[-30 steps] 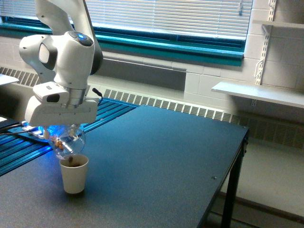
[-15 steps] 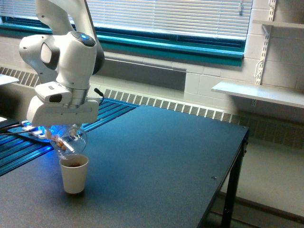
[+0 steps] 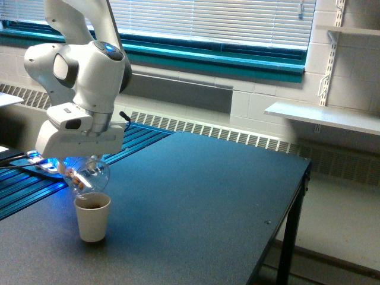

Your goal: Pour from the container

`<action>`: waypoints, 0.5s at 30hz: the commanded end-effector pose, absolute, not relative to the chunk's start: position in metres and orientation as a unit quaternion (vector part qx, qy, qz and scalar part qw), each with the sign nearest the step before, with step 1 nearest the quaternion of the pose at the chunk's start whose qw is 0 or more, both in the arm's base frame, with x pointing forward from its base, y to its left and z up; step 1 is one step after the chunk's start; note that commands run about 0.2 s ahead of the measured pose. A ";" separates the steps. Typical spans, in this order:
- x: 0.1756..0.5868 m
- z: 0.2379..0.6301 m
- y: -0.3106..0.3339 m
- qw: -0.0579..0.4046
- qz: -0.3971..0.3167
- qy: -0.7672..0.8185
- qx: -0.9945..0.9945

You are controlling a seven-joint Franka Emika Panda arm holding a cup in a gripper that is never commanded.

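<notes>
Lifting slightly over the last second, your gripper (image 3: 85, 161) carried the clear cup (image 3: 87, 176) up and a touch toward the exterior view's right, so its mouth sat just above the rim of the white paper cup (image 3: 92, 218) instead of dipping into it as before. You kept the clear cup tipped mouth-down; a few brown bits showed through its upper wall, fewer than a second ago, and brown stuff showed inside the paper cup. Fingers were hidden under the white hand housing, so you couldn't see them, but the clear cup hung clamped below it. Paper cup stood upright on the dark table (image 3: 208, 196), same spot throughout. I'd judge the pour was nearly finished and the arm was backing off; leftover bits could still drop outside the paper cup
</notes>
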State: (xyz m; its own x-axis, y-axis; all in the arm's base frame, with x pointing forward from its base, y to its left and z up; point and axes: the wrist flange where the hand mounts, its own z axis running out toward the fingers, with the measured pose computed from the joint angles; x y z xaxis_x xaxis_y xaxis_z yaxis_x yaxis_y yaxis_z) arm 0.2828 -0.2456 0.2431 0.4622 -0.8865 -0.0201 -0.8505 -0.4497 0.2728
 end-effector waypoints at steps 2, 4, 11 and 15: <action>0.278 0.240 -0.243 0.121 -0.092 -0.500 0.853; 0.277 0.239 -0.243 0.123 -0.094 -0.498 0.853; 0.279 0.239 -0.244 0.125 -0.094 -0.495 0.854; 0.280 0.239 -0.245 0.126 -0.096 -0.495 0.855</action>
State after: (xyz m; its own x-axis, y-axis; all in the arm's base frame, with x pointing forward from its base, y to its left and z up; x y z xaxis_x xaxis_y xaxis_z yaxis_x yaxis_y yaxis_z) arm 0.2790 -0.2438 0.2402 0.4816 -0.8758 -0.0306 -0.8320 -0.4679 0.2980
